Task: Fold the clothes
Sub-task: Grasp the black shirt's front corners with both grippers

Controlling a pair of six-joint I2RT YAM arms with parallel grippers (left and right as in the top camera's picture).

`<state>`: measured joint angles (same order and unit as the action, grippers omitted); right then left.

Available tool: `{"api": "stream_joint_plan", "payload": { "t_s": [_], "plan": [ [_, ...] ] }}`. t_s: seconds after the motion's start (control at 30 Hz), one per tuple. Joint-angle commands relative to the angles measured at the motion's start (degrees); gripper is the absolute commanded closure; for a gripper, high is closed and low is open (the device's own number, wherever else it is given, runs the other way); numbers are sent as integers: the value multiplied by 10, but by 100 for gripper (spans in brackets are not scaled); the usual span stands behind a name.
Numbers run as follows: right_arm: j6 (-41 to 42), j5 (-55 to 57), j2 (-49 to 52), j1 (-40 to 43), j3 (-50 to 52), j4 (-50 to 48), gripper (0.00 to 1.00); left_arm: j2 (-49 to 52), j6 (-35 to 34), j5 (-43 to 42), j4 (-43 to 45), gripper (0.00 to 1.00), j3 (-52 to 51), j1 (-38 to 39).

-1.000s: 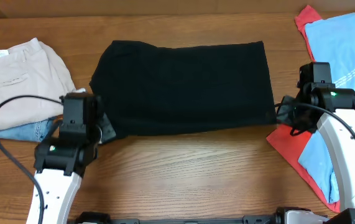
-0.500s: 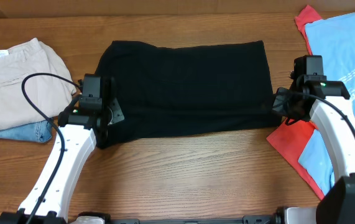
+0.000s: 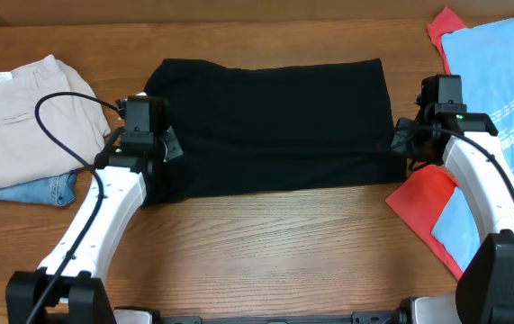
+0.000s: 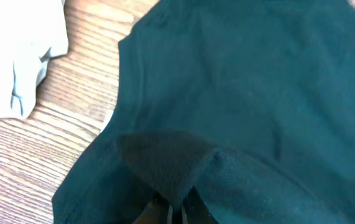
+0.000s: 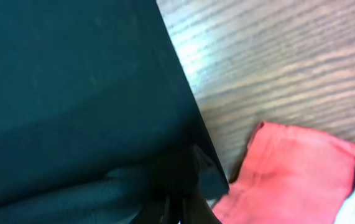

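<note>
A large black T-shirt [image 3: 266, 117] lies spread across the middle of the wooden table. My left gripper [image 3: 166, 147] is shut on a pinched fold of black cloth at the shirt's near left corner, and the left wrist view shows the cloth bunching into a point at that gripper [image 4: 176, 210]. My right gripper [image 3: 402, 142] is shut on the near right corner. In the right wrist view the black T-shirt [image 5: 71, 81] gathers between the jaws of that gripper [image 5: 176, 210], right beside the red shirt [image 5: 289, 174]. Both corners are raised slightly off the table.
Beige trousers [image 3: 22, 108] lie folded at the left on top of a piece of blue denim [image 3: 45, 191]. At the right a light-blue printed shirt [image 3: 500, 81] lies over a red shirt [image 3: 428, 207]. Bare wood runs along the near edge.
Both grippers have moved away from the near edge toward the far side, while the shirt's near edge has stayed about where it was. The left arm has stretched out furthest.
</note>
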<state>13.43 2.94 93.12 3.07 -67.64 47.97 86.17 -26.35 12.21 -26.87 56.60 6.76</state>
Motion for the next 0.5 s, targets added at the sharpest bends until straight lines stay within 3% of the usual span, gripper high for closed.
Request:
{"api": "stream_joint_plan", "payload": {
  "t_s": [0.0, 0.33, 0.4, 0.47],
  "plan": [
    [-2, 4, 13, 4, 0, -20, 96, 23, 11, 20, 5, 96, -2, 0],
    [-2, -24, 57, 4, 0, -57, 94, 57, 11, 20, 36, 96, -2, 0],
    [-4, -45, 63, 4, 0, -73, 87, 60, 11, 22, 44, 96, -2, 0],
    [-14, -74, 67, 4, 0, -98, 60, 61, 10, 30, 48, 96, -2, 0]
  ]
}}
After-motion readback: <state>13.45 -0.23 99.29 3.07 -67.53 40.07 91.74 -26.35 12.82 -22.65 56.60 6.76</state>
